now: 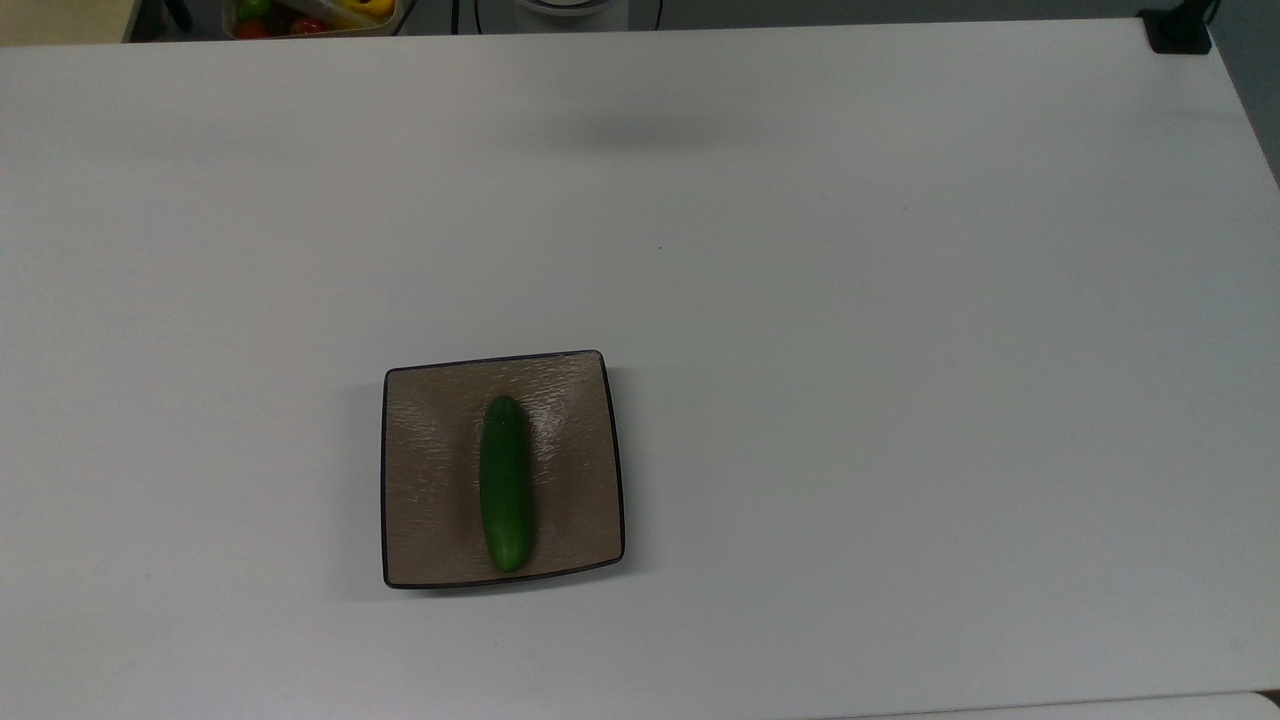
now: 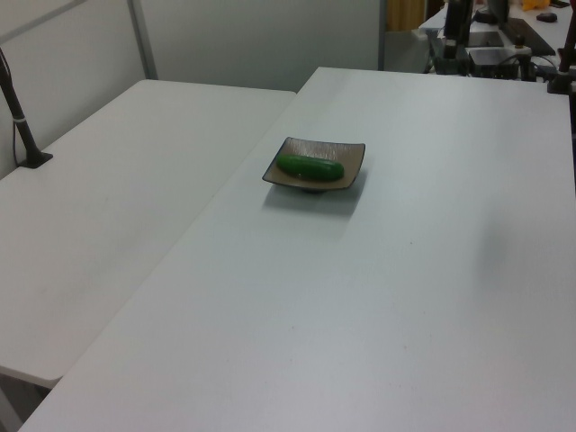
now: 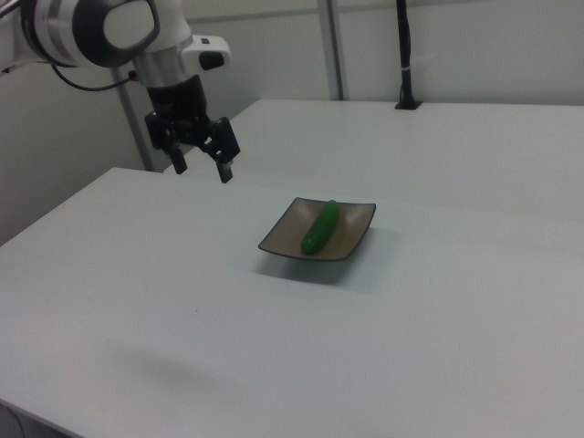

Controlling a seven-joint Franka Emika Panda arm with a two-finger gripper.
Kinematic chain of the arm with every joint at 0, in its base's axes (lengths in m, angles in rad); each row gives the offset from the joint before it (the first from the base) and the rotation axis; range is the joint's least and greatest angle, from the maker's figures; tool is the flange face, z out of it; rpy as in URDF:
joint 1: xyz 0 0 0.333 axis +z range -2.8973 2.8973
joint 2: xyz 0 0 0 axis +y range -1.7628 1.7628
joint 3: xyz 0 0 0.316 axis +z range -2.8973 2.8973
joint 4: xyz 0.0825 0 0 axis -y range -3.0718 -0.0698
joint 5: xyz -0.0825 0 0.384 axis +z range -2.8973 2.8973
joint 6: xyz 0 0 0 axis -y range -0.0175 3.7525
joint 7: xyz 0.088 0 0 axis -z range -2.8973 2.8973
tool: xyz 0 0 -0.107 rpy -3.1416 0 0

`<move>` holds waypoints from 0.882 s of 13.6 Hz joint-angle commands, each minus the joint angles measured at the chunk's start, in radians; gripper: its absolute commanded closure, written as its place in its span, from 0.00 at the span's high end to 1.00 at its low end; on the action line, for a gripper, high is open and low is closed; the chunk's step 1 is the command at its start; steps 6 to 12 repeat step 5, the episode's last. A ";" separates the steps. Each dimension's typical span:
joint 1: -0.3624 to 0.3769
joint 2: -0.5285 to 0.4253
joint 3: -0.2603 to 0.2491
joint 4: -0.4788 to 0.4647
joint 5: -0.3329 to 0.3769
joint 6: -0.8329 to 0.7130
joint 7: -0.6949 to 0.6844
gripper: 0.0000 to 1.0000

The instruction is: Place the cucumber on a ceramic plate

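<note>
The dark green cucumber [image 1: 505, 484] lies lengthwise in the middle of the square tan-brown ceramic plate [image 1: 430, 480] with a thin dark rim. Both sit on the white table, also seen as cucumber [image 2: 310, 166] on plate [image 2: 353, 157] in the left view, and cucumber [image 3: 319, 227] on plate [image 3: 284, 237] in the right view. In the right view my gripper [image 3: 202, 169] hangs open and empty above the table, up and to the right view's left of the plate, well apart from it.
A bin of coloured produce [image 1: 310, 14] stands beyond the table's far edge at the top view's upper left. A black clamp [image 1: 1178, 30] grips the far right corner. A second white table [image 2: 117, 189] adjoins at the left view's left.
</note>
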 commanded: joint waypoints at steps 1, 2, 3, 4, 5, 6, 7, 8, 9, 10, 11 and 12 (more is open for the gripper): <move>0.012 0.008 -0.018 -0.020 0.032 0.080 -0.022 1.00; 0.010 0.008 -0.018 -0.020 0.032 0.080 -0.022 1.00; 0.012 0.008 -0.015 -0.020 0.032 0.076 -0.022 1.00; 0.010 0.009 -0.014 -0.020 0.032 0.077 -0.022 1.00; 0.010 0.013 -0.014 -0.020 0.032 0.079 -0.022 1.00; 0.010 0.013 -0.014 -0.020 0.032 0.079 -0.022 1.00; 0.010 0.013 -0.014 -0.020 0.032 0.079 -0.022 1.00; 0.010 0.013 -0.014 -0.020 0.032 0.079 -0.022 1.00; 0.010 0.013 -0.014 -0.020 0.032 0.079 -0.022 1.00; 0.010 0.013 -0.014 -0.020 0.032 0.079 -0.022 1.00; 0.010 0.013 -0.014 -0.020 0.032 0.079 -0.022 1.00; 0.010 0.013 -0.014 -0.020 0.032 0.079 -0.022 1.00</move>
